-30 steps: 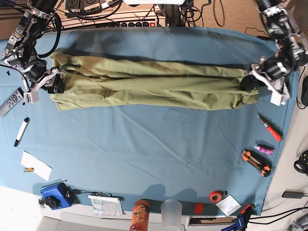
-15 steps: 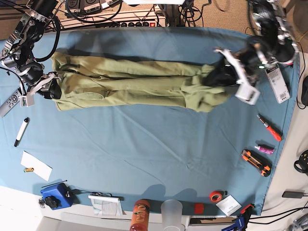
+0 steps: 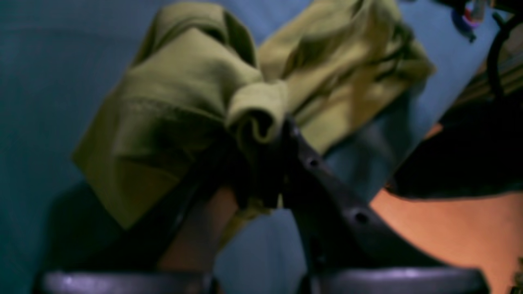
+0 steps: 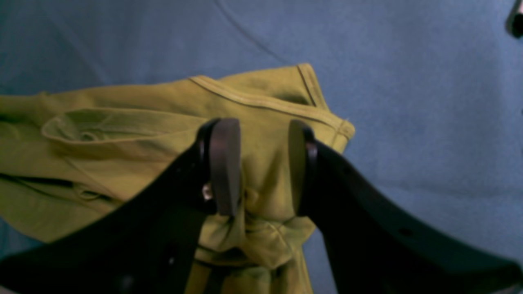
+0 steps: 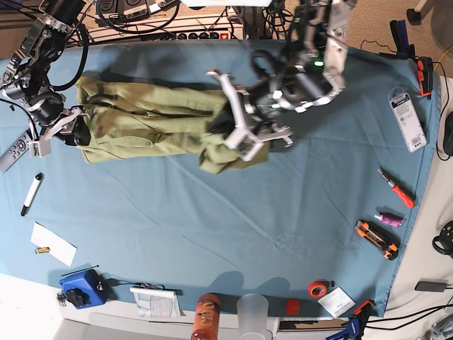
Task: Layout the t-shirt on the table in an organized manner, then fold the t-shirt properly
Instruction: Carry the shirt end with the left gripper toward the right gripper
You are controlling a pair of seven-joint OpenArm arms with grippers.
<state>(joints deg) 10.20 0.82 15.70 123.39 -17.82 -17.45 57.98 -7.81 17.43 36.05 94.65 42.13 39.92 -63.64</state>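
- The base view alone shows the whole shirt (image 5: 152,127): a long green band on the blue worktop (image 5: 212,212), its one end lifted and doubled back near the middle.
- The left wrist view shows the left gripper (image 3: 261,134) with jaws clenched on a bunched shirt fold.
- The right wrist view shows the right gripper (image 4: 257,167) with jaws spread, astride the shirt's hemmed end.
- The left arm reaches to the worktop's middle; the right one hangs over its edge.

Motion blur is smearing the left gripper (image 3: 261,163) and the shirt (image 3: 196,118) bunched at it; its fingertips are hiding in cloth. Shirt folds are running off beside the right gripper (image 4: 257,167).
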